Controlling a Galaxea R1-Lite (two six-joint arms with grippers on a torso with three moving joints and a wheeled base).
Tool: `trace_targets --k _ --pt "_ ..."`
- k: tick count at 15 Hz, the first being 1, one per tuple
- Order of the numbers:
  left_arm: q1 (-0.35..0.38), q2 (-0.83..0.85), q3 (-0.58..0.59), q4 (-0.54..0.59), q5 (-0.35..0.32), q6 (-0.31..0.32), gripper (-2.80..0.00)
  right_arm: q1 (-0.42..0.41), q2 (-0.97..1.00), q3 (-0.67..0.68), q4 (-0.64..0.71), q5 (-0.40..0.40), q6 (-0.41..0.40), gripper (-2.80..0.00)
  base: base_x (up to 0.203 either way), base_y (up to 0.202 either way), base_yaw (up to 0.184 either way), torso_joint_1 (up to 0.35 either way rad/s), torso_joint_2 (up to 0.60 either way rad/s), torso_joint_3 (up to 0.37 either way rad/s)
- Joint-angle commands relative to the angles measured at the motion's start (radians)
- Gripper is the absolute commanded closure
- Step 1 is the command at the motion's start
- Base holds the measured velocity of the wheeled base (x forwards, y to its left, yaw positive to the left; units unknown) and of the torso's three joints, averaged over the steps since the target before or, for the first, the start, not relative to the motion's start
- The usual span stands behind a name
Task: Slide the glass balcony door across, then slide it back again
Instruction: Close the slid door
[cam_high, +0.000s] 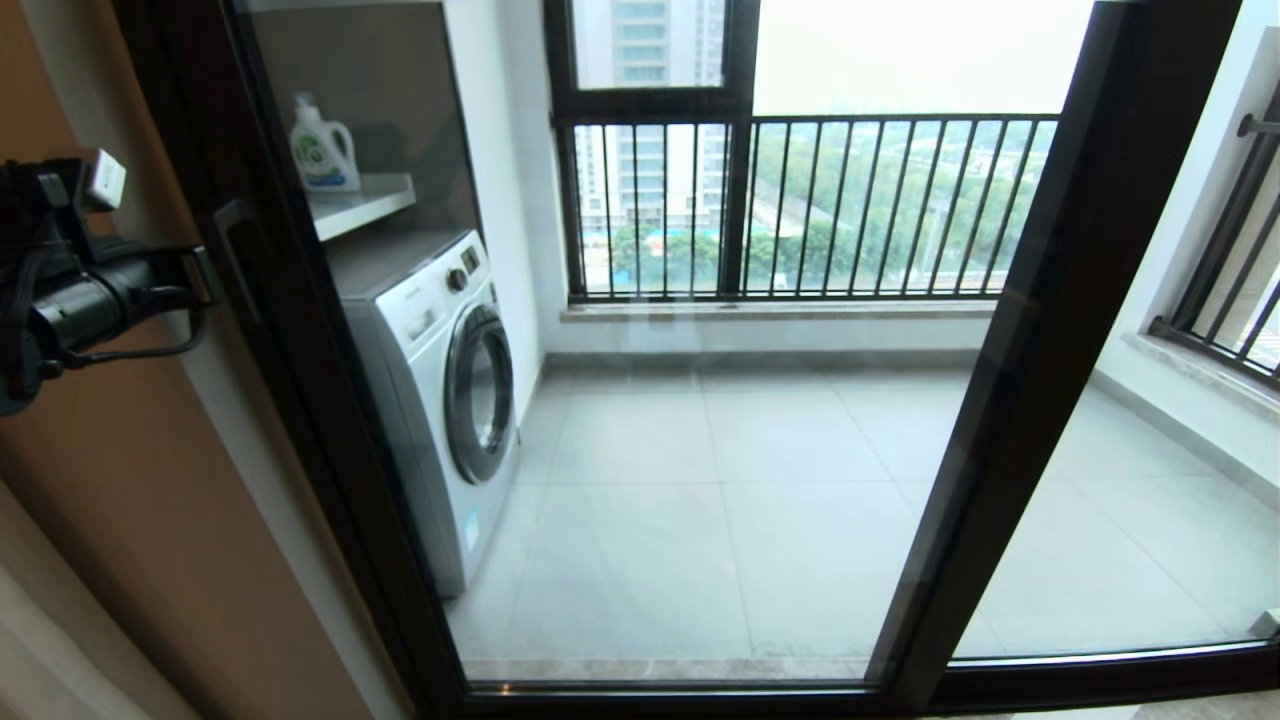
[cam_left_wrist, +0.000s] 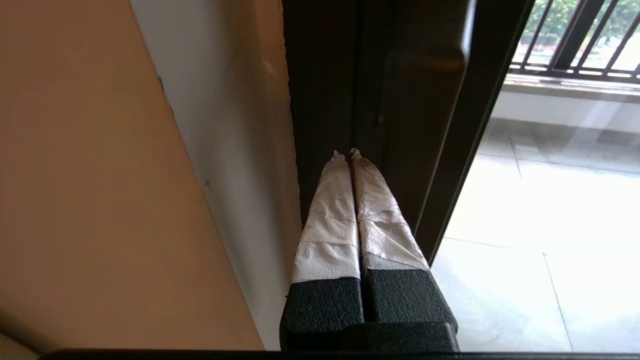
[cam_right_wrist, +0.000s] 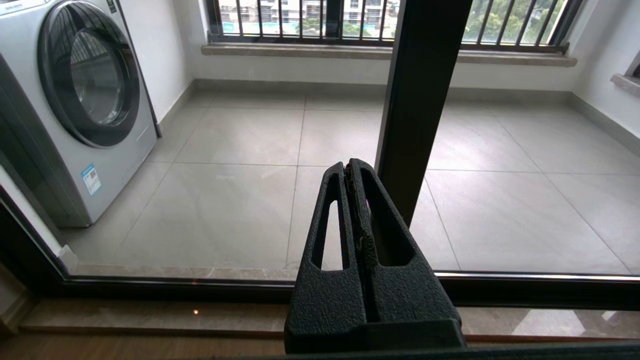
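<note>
The glass balcony door (cam_high: 700, 450) fills the head view. Its left black upright (cam_high: 300, 380) lies against the wall edge and carries a small black handle (cam_high: 238, 255). My left gripper (cam_high: 205, 275) reaches in from the left at handle height. In the left wrist view the left gripper (cam_left_wrist: 347, 152) is shut, its white-taped fingers (cam_left_wrist: 327, 225) pressed together with nothing between them. The tips are still short of the dark upright (cam_left_wrist: 415, 125), at about handle (cam_left_wrist: 425, 55) height. My right gripper (cam_right_wrist: 352, 167) is shut and empty, hanging low before the glass near the middle upright (cam_right_wrist: 420, 100).
A washing machine (cam_high: 450, 390) stands behind the glass at left, with a detergent bottle (cam_high: 322, 148) on a shelf above it. A black-railed window (cam_high: 800, 210) closes the balcony's far side. An orange wall (cam_high: 120, 480) lies left of the door; a second glass panel (cam_high: 1130, 520) lies right.
</note>
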Motion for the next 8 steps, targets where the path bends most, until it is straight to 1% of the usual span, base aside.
trace_targets --k 1,2,4,8 --pt "-0.001 0.048 0.058 -0.085 0.002 0.005 0.00 0.000 0.001 0.012 -0.001 0.001 -0.001 0.00 0.000 0.000 0.000 0.000 0.00 0.000" --pt "-0.001 0.068 0.079 -0.148 0.004 0.007 0.00 0.000 0.001 0.012 -0.001 0.001 -0.001 0.00 0.000 0.000 0.000 0.000 0.00 0.000" --pt "-0.002 0.106 0.089 -0.209 0.009 0.025 0.00 0.000 0.001 0.012 -0.001 0.001 -0.001 0.00 0.000 0.000 0.000 0.000 0.00 0.000" --pt "-0.006 0.106 0.090 -0.211 0.007 0.030 0.00 0.000 0.001 0.012 -0.001 0.001 -0.001 0.00 0.000 0.000 0.000 0.000 0.00 0.000"
